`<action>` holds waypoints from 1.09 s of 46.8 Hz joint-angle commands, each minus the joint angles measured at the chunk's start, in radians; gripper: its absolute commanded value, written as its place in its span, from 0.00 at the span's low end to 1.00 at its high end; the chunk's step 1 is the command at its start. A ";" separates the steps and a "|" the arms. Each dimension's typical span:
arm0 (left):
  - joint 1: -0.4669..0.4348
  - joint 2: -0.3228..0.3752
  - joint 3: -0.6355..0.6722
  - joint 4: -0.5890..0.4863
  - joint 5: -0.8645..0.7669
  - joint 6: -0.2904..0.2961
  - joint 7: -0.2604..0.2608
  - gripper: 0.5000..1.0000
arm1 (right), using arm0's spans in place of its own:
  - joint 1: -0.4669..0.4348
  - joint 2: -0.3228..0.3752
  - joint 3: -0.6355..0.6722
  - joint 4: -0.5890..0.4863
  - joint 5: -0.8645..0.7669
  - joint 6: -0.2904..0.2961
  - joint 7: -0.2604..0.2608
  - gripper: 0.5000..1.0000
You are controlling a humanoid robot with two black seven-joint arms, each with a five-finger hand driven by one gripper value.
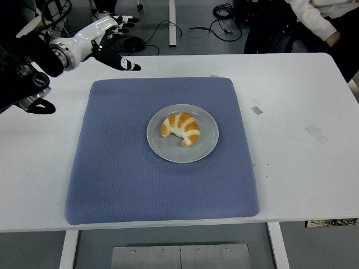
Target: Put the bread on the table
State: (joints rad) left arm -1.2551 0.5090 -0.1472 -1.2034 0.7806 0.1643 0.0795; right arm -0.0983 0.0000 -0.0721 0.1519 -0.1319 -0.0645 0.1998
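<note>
The bread [180, 128], a croissant, lies on a grey plate [207, 147] at the middle of a blue mat [118, 168] that covers less than half of the white desk [297, 168]. The left hand [109, 33] hangs in the air at about 11 o'clock from the plate, over the desk's far left part, well apart from the bread; its fingers [126, 20] are spread and hold nothing. A person's sleeve [311, 17] shows at 1 o'clock, beyond the desk.

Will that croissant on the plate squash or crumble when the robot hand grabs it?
The croissant looks puffy, so probably light and easily dented. Its curved shape should not roll. The smooth grey plate may let it slide if nudged.
</note>
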 commanded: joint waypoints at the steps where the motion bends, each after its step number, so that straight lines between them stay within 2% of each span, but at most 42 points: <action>1: -0.001 -0.030 0.018 0.002 0.028 0.001 0.008 0.89 | 0.000 0.000 0.000 0.000 0.000 0.000 0.001 1.00; 11: -0.017 -0.072 0.031 -0.004 0.083 0.001 0.017 0.88 | -0.001 0.000 0.000 0.000 0.000 0.000 0.001 1.00; 19: -0.060 -0.092 0.100 -0.039 0.091 -0.016 0.094 0.87 | 0.000 0.000 0.000 0.000 0.000 0.000 0.001 1.00; 27: -0.063 -0.096 0.103 -0.054 0.091 -0.101 0.103 0.85 | 0.000 0.000 0.000 0.000 0.000 0.000 0.000 1.00; 34: -0.063 -0.096 0.103 -0.054 0.091 -0.134 0.120 0.83 | 0.000 0.000 0.000 0.000 0.000 0.000 0.001 1.00; 43: -0.063 -0.093 0.104 -0.054 0.088 -0.230 0.126 0.77 | 0.000 0.000 0.000 0.000 0.000 0.000 0.000 1.00; 51: -0.079 -0.090 0.136 -0.054 0.092 -0.246 0.126 0.76 | 0.000 0.000 0.000 0.000 0.000 0.000 0.000 1.00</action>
State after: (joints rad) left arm -1.3223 0.4180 -0.0260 -1.2581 0.8715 -0.0803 0.2055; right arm -0.0986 0.0000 -0.0721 0.1519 -0.1319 -0.0644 0.2002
